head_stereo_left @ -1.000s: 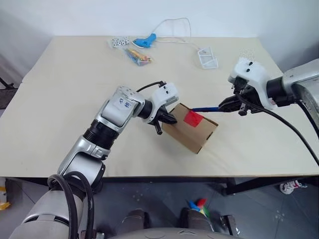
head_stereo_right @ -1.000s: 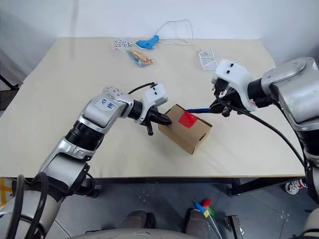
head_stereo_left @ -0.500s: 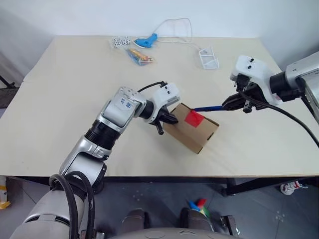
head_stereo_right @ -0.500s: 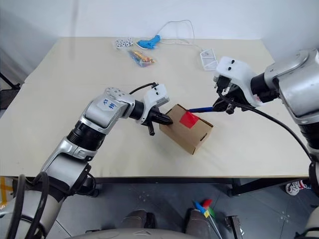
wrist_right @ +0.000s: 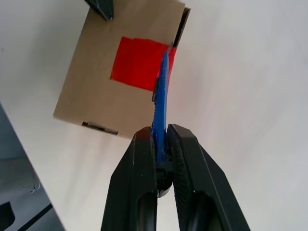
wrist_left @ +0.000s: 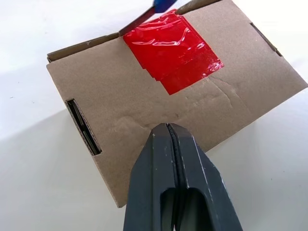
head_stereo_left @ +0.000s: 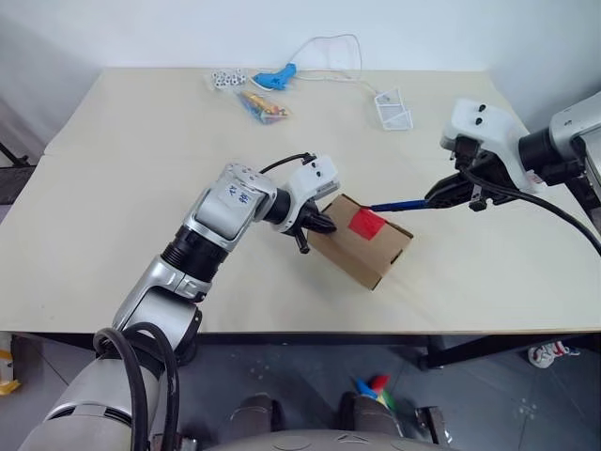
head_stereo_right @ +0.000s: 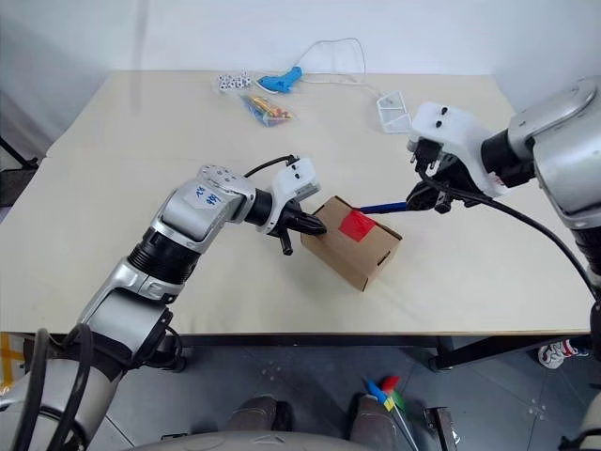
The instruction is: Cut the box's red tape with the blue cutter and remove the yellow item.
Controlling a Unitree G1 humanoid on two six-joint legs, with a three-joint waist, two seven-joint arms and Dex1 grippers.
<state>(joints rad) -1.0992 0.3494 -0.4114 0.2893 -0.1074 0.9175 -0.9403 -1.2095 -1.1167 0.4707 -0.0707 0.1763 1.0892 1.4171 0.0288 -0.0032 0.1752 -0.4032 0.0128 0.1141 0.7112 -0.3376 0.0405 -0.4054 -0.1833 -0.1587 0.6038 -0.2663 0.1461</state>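
Since a second ago my right end effector (head_stereo_left: 449, 191) has drifted toward the right edge of the head view and slightly upward, and the wrist has turned; the blue cutter (head_stereo_left: 399, 203) has gone with it. Box and left arm are unchanged.

Right end effector: closed on the blue cutter, which is clamped between the two black fingers (wrist_right: 139, 173). The cutter runs from the grip, right of centre in the head view, leftward to the box (head_stereo_left: 362, 246). In the right wrist view its tip lies at the box's edge, over the edge of the red tape (wrist_right: 139, 63); whether it actually touches I cannot tell.

Left end effector (head_stereo_right: 315, 225): fully closed, holding nothing. Its fingertips (wrist_left: 168, 132) are at the box's upper-left corner in the head view; in the left wrist view they sit over the cardboard just short of the tape. Contact cannot be confirmed.

Box: on the desk (head_stereo_left: 122, 188), slightly right of frame centre, turned at an angle to the desk edge, flaps closed. Red tape sits on the top face over the flap seam and looks intact.

Upper part of the frame, far side of the desk: light-blue corded tool (head_stereo_left: 273, 76), packet of colourful sticks (head_stereo_left: 259, 106), small white wire basket (head_stereo_left: 392, 109). All well apart from the box.
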